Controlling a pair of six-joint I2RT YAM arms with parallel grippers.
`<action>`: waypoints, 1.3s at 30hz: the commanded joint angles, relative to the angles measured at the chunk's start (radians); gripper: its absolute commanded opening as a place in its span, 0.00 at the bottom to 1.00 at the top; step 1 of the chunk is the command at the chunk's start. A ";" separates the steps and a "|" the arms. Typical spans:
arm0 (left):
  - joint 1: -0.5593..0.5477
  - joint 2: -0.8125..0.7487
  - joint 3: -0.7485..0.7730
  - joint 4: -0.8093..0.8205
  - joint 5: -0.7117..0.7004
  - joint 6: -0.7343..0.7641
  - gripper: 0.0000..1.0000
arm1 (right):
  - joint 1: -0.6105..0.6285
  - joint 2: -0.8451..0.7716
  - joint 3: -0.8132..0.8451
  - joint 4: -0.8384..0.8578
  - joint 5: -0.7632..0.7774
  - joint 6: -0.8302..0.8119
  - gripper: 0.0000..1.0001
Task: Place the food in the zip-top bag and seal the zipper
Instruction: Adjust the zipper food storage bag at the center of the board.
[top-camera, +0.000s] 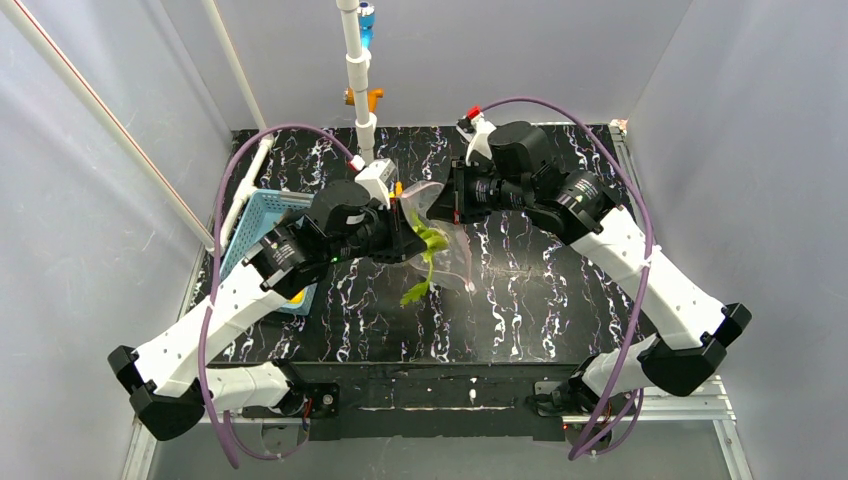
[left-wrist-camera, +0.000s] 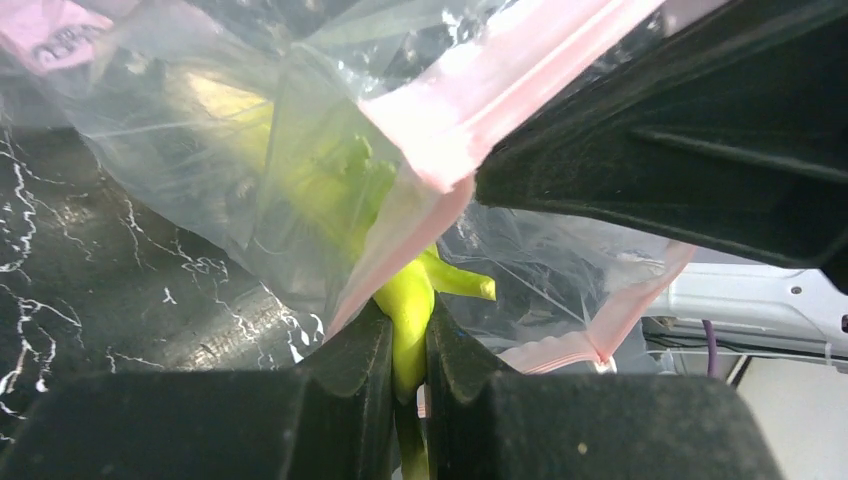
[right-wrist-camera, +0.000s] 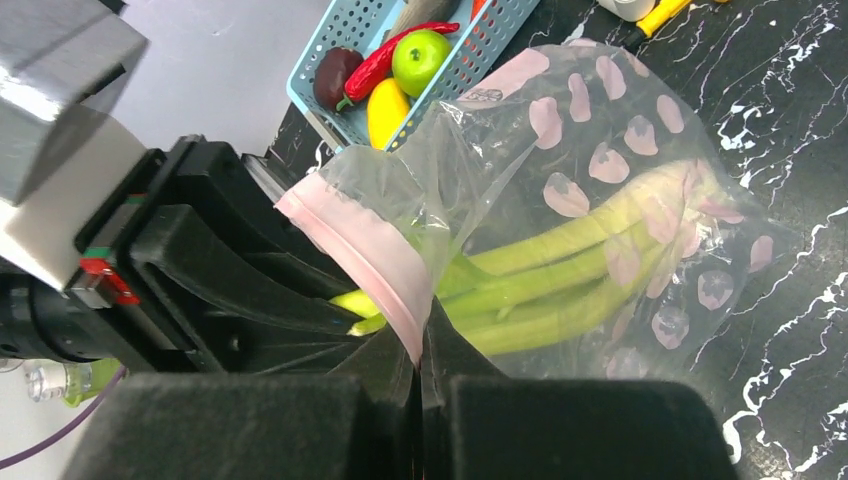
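**Two grippers (top-camera: 405, 235) shut at bag (right-wrist-camera: 600, 130) mouth, celery (right-wrist-camera: 560, 270) mostly inside**

Black marbled table (top-camera: 540, 300): both arms are seen reaching in to its middle, wrists facing each other, w/ the bag held up between them.

Light-blue mesh basket (top-camera: 262, 215): set at the table's left side, partly hidden under the L arm in the top view.

Bag: clear plastic w/ pinkish spots, raised off the table at its mouth end. Its far end is seen resting on the marble in the R wrist view.

Celery: most of its length is seen through the bag's wall, running from the mouth toward the bag's bottom. Its near end sticks out at the mouth and is pinched between the L gripper's jaws; the stalk is clamped tight.

Zipper (right-wrist-camera: 370, 250): the pink strip is spread open. One side is nipped by the R gripper (right-wrist-camera: 420, 365), jaws closed on it w/ no gap visible. The other side is draped by the L fingers.

Small foods in the basket, apart from the bag: green apple (right-wrist-camera: 420, 55), yellow fruit (right-wrist-camera: 385, 110), dark red piece (right-wrist-camera: 335, 75), red chili (right-wrist-camera: 375, 72) laid across them.
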 joint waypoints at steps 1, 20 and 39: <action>0.000 -0.016 0.065 0.001 0.037 0.057 0.00 | 0.001 -0.030 0.000 0.033 -0.020 0.002 0.01; 0.004 -0.018 -0.096 0.514 0.413 -0.330 0.00 | -0.096 -0.029 -0.099 0.162 -0.113 0.081 0.01; 0.111 0.022 -0.225 0.401 0.159 -0.291 0.00 | -0.231 -0.023 -0.239 0.286 -0.370 0.142 0.01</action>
